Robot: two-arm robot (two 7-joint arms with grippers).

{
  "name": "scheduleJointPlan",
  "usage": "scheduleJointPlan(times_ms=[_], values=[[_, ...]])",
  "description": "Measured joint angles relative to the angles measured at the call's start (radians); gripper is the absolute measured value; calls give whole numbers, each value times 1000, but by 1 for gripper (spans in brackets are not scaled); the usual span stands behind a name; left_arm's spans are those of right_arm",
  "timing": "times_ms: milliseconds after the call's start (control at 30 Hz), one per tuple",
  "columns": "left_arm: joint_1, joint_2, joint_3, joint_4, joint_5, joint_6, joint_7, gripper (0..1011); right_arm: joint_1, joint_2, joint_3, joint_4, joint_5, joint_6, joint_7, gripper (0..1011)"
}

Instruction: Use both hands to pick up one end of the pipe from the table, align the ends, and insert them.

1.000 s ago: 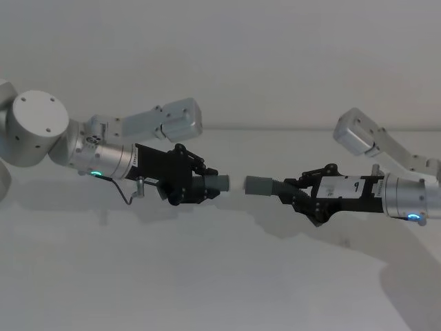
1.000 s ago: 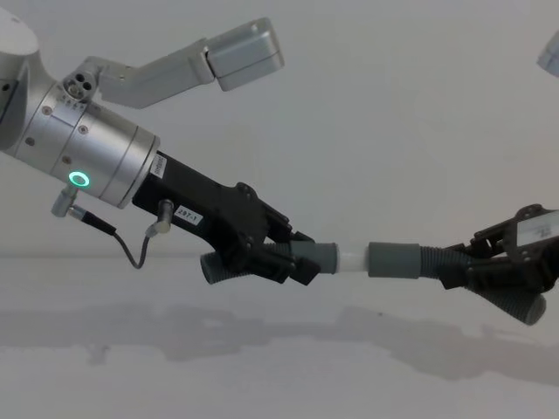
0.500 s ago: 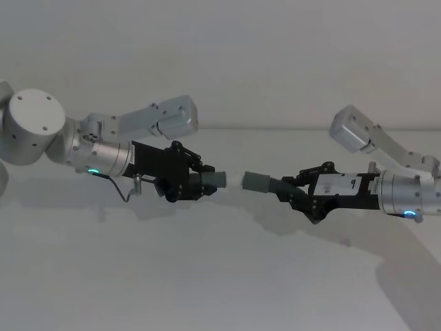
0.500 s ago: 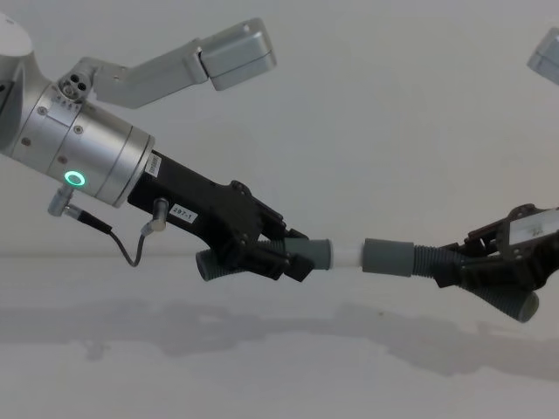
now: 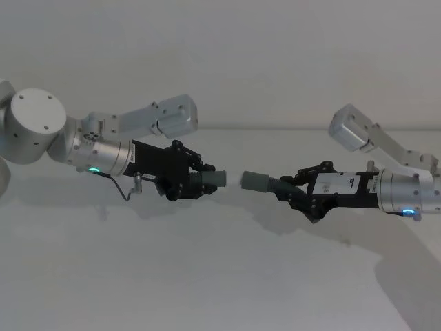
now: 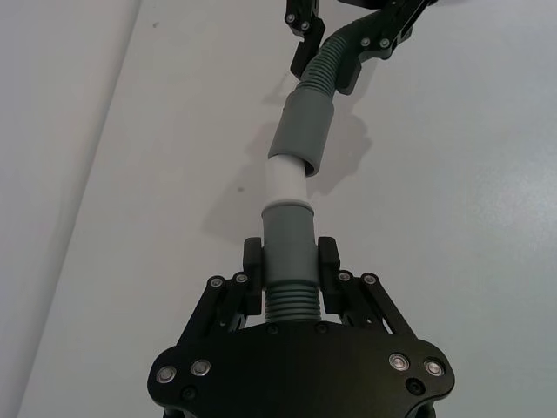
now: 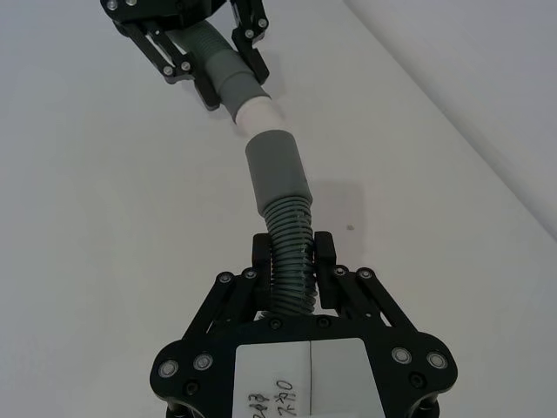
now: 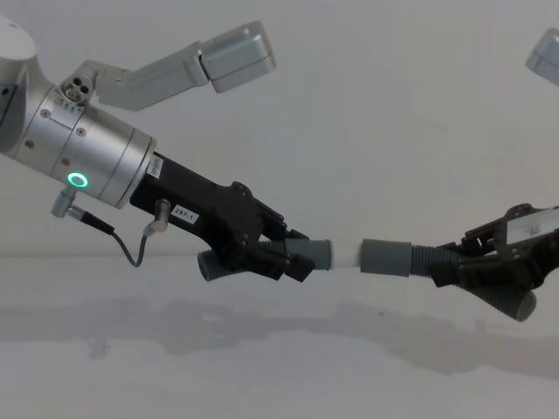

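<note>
— White tabletop (image 5: 207, 276) and white wall run together from the head camera. What is up in the air?
— Both arms are raised over it. The left gripper (image 5: 200, 181) pinches the shorter hose piece (image 5: 210, 180), and the right gripper (image 5: 293, 194) pinches the longer hose piece (image 5: 265, 184). Their cuffs face each other, very close.

— And from the chest?
— Seen side-on, the left cuff (image 8: 316, 255) has a white spigot (image 8: 347, 257) sticking out, whose tip meets the mouth of the right cuff (image 8: 385, 257). Both pieces hang above the tabletop, and the loose ribbed ends droop below each gripper.

— Left wrist camera?
— Fingers (image 6: 252, 277) are pressed onto the smooth cuff, mostly ahead of the ribbed hose. The spigot meets the other cuff's opening at a slight angle.

— Right wrist?
— Its fingers (image 7: 324, 261) clamp the ribbed hose a little way behind the cuff, with the white tip just at the rim; how deep it sits, I cannot tell.
</note>
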Motion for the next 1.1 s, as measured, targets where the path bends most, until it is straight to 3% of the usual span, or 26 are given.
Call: scheduleJointPlan(times_ms=[1100], values=[[-3,13,18,-17,-36,-23,-24,365,2,1,-8,2,19,-25,18,282]])
